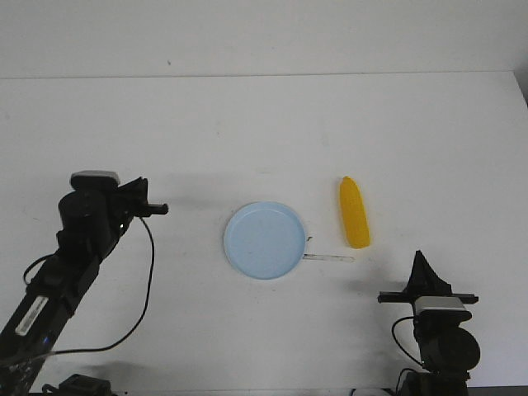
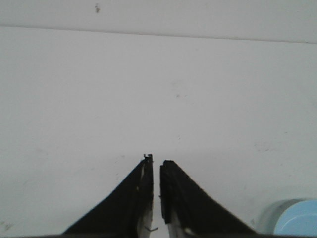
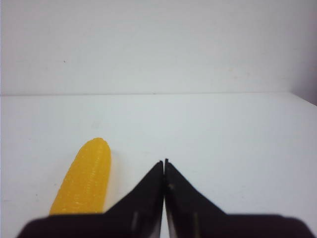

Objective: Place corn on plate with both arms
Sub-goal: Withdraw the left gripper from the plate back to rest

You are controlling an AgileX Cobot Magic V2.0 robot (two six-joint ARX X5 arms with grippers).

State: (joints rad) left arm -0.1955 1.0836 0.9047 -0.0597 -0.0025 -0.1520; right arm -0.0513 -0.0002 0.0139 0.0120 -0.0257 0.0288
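The left end effector (image 1: 157,207) hovered at nine o'clock from the plate (image 1: 264,240), well apart from it, its jaws nearly touching and empty. The plate lay flat near the middle of the white surface (image 1: 264,132). The corn (image 1: 355,213) rested on the surface at about two o'clock from the plate, just beside its rim, not on it. The right end effector (image 1: 421,262) sat at five o'clock from the corn, jaws pressed together, holding nothing.

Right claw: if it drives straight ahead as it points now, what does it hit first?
Probably nothing: the right claw, shut, points at bare table, and the corn lies just beside that line.
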